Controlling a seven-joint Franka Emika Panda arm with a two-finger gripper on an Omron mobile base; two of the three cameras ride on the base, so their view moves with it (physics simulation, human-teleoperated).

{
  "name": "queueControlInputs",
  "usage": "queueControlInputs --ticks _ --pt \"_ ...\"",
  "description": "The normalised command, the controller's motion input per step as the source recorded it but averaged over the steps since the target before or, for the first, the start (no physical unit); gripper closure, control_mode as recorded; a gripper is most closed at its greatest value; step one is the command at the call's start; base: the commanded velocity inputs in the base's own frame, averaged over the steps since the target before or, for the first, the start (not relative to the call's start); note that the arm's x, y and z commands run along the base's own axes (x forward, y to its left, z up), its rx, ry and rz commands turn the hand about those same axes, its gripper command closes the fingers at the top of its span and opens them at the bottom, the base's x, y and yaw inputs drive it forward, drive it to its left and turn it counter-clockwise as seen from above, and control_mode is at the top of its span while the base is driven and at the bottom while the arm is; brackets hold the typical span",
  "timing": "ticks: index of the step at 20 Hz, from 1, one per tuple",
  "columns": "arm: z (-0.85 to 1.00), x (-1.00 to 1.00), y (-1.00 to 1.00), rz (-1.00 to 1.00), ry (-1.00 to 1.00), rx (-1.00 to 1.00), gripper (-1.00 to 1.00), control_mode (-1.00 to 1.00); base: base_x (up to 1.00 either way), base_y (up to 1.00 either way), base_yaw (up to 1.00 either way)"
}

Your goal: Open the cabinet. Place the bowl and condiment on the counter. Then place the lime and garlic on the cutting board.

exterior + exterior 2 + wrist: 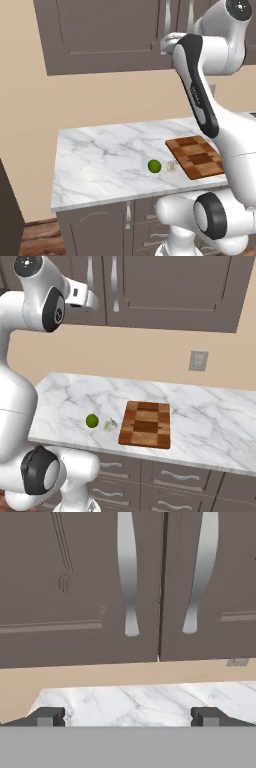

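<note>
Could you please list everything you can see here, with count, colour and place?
cabinet: one, dark grey-brown, on the wall, both doors shut
handles: two, silver, beside the door seam
counter: one, white marble
cutting board: one, brown checkered, on the counter
lime: one, green, left of the board
garlic: one, pale, between lime and board
wall plate: one, grey, above the counter
lower cabinets: grey-brown, under the counter
gripper: one, dark tips, open, facing the handles
</note>
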Motion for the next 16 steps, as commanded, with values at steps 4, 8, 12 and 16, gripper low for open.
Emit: queueControlInputs --ticks 4,8,12,16 --pt "0.37 0.13 0.00 0.00 -0.15 0.00 -1.00 -1.00 0.00 0.00 0.00" --pt "0.26 0.10 0.00 0.00 0.03 -0.02 -1.00 -1.00 0.00 0.00 0.00" --pt "0.10 0.34 0.00 0.00 0.13 -0.06 -1.00 -1.00 0.00 0.00 0.00" --pt "0.00 0.37 -0.01 0.00 0.05 -0.03 -1.00 -1.00 0.00 0.00 0.00"
